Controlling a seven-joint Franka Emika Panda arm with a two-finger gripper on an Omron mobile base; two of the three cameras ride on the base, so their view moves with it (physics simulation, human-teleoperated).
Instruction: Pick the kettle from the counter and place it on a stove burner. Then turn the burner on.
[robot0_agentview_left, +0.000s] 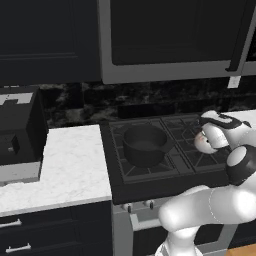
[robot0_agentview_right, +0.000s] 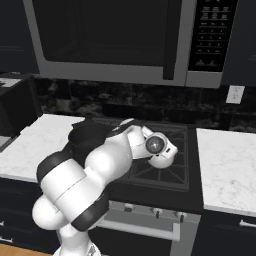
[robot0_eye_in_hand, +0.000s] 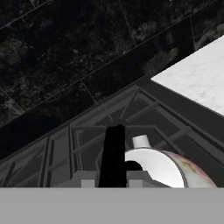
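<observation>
Toaster oven (robot0_agentview_left: 17, 132), black, sits farthest left of my claw, on the white marbled counter (robot0_agentview_left: 75, 165) that runs up to the cooktop; I can read no writing on its front. One dark round pot (robot0_agentview_left: 145, 145) stands on the left burner section, left of the claw, with nothing in it that I can see. Right of the pot I count one kettle (robot0_agentview_left: 204, 142), silvery-white with a faint orange blush, over the right stove burner (robot0_agentview_left: 195, 150); I cannot tell whether its base rests on the grate. My claw (robot0_eye_in_hand: 113, 177) is clamped on the kettle's thin black upright handle (robot0_eye_in_hand: 113, 153), the fingers drawn together round it, seen best from the hand camera, where the round body bulges just right of the handle. Behind the claw runs the dark marbled backsplash (robot0_eye_in_hand: 65, 57). Above it hangs one microwave (robot0_agentview_right: 120, 40); its keypad (robot0_agentview_right: 209, 35) carries rows of small markings too fine for me to read. Right of the claw lies a second stretch of counter, with one white wall outlet (robot0_agentview_right: 234, 94) above it.
</observation>
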